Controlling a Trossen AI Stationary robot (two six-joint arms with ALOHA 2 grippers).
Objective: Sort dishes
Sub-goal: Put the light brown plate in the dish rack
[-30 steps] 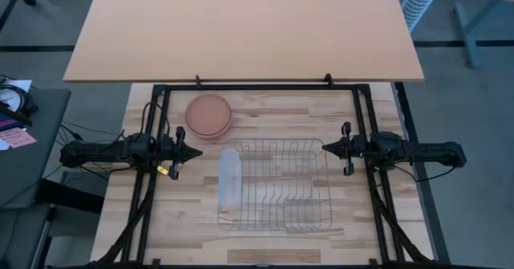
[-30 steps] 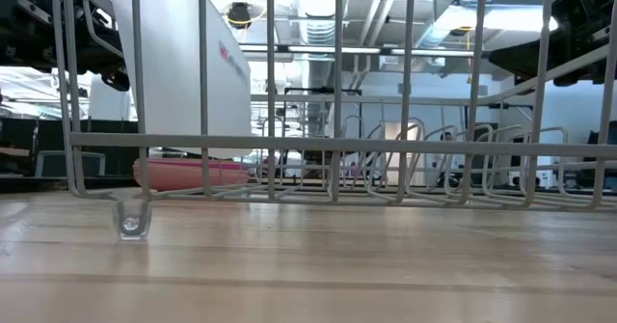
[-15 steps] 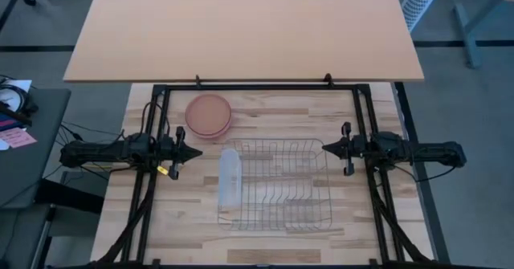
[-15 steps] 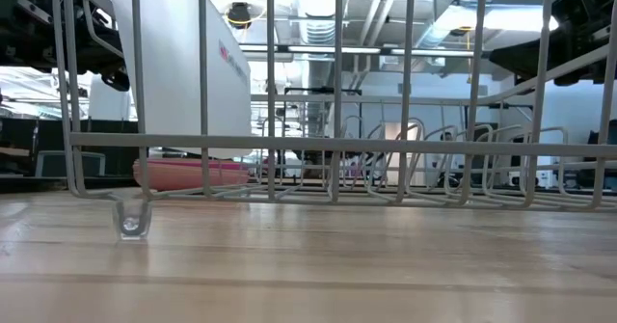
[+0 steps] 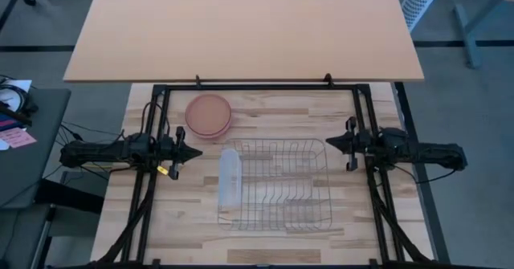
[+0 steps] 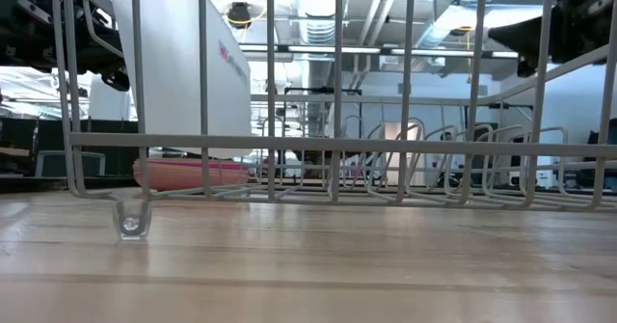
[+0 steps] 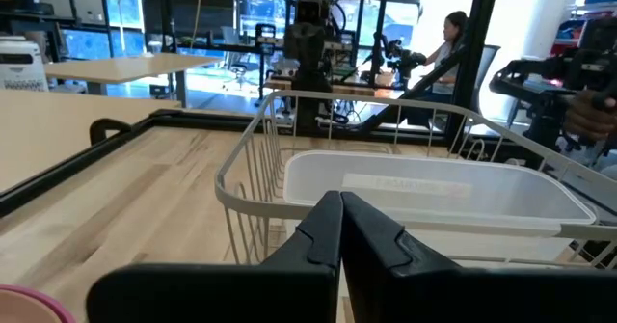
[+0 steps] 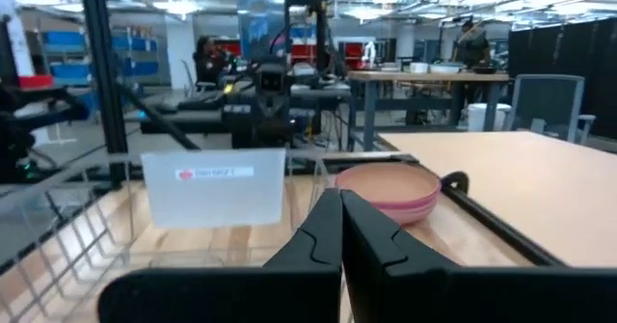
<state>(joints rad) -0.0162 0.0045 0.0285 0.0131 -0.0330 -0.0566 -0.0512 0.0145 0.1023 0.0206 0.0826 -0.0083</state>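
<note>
One stack of dishes sits upper left of centre on the tabletop, beside the wire rack. Right claw, closed and empty, has shifted slightly rightward; left claw stays closed, empty. Tray label unreadable.

The right tool has its two dark fingers pressed together, holding nothing, above the wooden counter. Beyond its tips stands the translucent white tray, upright at the far side of the wire rack, with a small label on its face. Beside the tray, a stack of dishes rests on the counter, tan on top and pink beneath. A black frame rail runs past the stack.
</note>
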